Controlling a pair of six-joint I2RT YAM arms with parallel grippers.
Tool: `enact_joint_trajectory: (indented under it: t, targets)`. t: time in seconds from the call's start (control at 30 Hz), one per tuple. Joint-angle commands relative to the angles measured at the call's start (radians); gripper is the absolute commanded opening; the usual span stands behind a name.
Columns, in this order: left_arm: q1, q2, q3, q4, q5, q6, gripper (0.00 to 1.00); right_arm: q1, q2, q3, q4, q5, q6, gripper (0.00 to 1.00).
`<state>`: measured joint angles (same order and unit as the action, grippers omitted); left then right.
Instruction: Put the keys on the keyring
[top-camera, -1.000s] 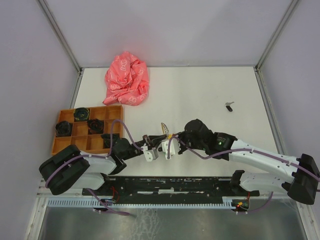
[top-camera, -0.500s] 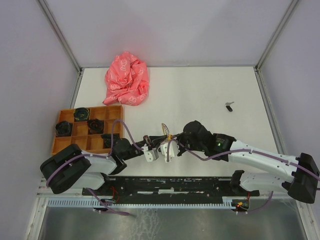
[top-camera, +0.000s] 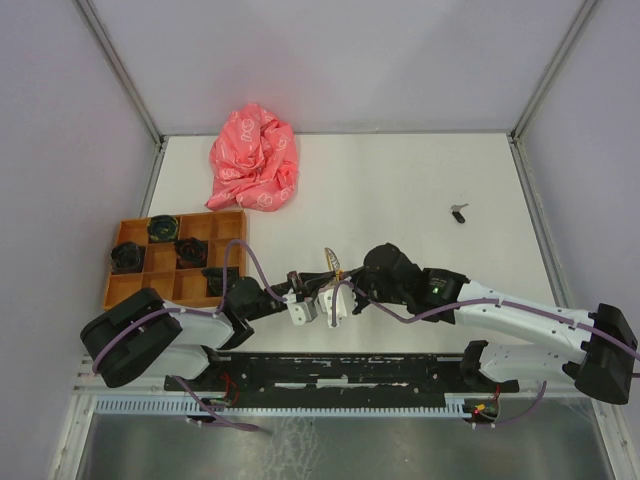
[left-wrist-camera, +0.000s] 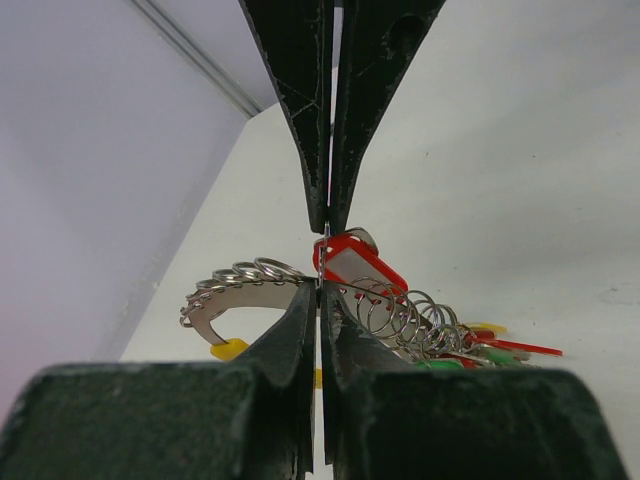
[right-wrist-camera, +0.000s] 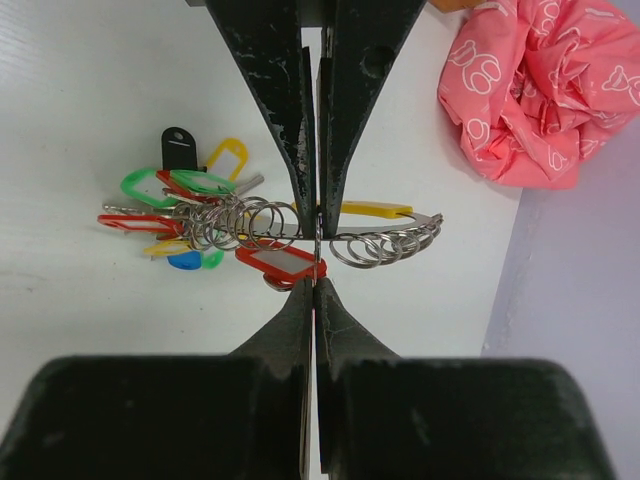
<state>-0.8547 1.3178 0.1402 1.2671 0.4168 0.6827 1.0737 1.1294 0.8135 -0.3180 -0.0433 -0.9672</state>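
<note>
The left claw (left-wrist-camera: 322, 262) is pinched tight, its two dark fingers closed on a thin silver metal split ring (left-wrist-camera: 319, 272) that shows edge-on between the tips. The right claw (right-wrist-camera: 317, 250) is closed just as narrowly on a thin ring of the same kind, and from above the two claws meet tip to tip near the front of the white table (top-camera: 400, 180).

Hanging right at both sets of fingertips is a curved silver metal holder strung with many small rings (right-wrist-camera: 385, 243). To one side of the right claw, still on that holder, fans a cluster of coloured plastic tags (right-wrist-camera: 180, 215): green, yellow, blue, red and one black. A red-framed plastic tag (right-wrist-camera: 280, 262) sits touching the right claw's tips; I cannot tell whether it is a key's head.

The small silver key with a black plastic head (top-camera: 459, 212) lies alone on the table, well apart from both claws, beyond the right one.

A crumpled pink patterned cloth (top-camera: 254, 160) lies far beyond the left claw, and an orange compartment tray (top-camera: 140, 222) sits beside that arm.
</note>
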Motion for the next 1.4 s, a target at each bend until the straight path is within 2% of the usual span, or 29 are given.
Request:
enact_joint_trajectory:
  t: [0.0, 1.37]
  targets:
    - [-0.008, 0.004, 0.019, 0.108, 0.022, 0.021, 0.03, 0.011, 0.0, 0.007, 0.051, 0.023, -0.008, 0.01]
    - [-0.009, 0.02, 0.029, 0.108, 0.03, 0.011, 0.03, 0.021, 0.004, -0.008, 0.062, 0.04, 0.001, 0.01]
